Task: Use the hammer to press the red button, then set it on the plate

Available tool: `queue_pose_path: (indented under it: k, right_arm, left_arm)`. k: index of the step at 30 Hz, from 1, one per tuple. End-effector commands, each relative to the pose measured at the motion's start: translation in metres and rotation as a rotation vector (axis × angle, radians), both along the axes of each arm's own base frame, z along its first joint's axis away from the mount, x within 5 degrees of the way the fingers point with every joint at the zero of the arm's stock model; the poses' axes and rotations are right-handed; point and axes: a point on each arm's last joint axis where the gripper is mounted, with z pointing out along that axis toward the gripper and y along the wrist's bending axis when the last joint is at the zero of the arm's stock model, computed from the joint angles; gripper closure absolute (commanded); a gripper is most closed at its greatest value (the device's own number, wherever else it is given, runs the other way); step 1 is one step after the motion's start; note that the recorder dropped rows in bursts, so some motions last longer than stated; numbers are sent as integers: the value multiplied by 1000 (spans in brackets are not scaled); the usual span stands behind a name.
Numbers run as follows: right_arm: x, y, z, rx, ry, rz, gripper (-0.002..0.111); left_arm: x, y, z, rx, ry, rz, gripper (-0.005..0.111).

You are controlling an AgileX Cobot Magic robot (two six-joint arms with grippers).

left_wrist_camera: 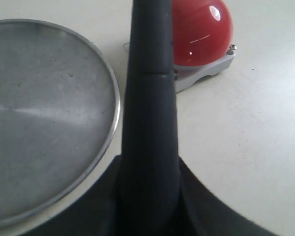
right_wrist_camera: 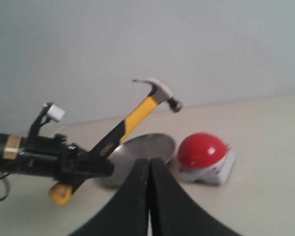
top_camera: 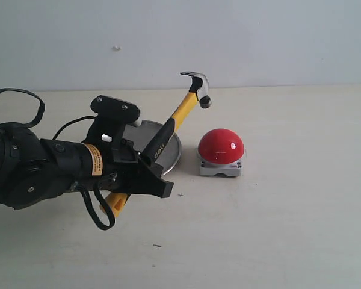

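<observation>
Exterior view: hammer [top_camera: 179, 117] raised beside the red button [top_camera: 221, 146].
Its long axis runs 7 to 1 o'clock, head at the button's 11 o'clock, not touching; the left gripper [top_camera: 145, 162] clamps the black grip, plate [top_camera: 175, 150] behind. Right wrist view alone shows the right gripper [right_wrist_camera: 149, 164], closed, empty; left wrist view hides the head.

A pale beige table [top_camera: 289, 229] fills the lower part of the exterior view and meets a plain whitish wall [top_camera: 259, 36] behind it. A small mark [top_camera: 116, 47] sits on the wall. The table bears a tiny cross [top_camera: 180, 194] and a dark fleck [top_camera: 157, 245], set apart.
</observation>
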Motion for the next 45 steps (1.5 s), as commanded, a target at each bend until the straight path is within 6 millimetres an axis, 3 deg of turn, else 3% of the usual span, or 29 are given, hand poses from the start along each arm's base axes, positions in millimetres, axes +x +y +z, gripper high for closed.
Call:
queue_pose_path:
  k: [1, 19, 31, 39, 45]
  right_arm:
    - [-6, 10, -9, 78, 131, 121, 108]
    - [-7, 11, -10, 69, 143, 136, 108]
    - [3, -4, -11, 92, 136, -186, 108]
    - [3, -4, -11, 91, 136, -194, 108]
    - [3, -4, -11, 91, 136, -194, 108]
  left_arm:
    - [3, -8, 18, -96, -82, -19, 107]
    - [3, -8, 18, -86, -103, -40, 107]
    - [3, -8, 18, -87, -104, -40, 107]
    - [1, -6, 30, -108, -125, -35, 107]
    - [-5, -4, 36, -191, -66, 64, 107]
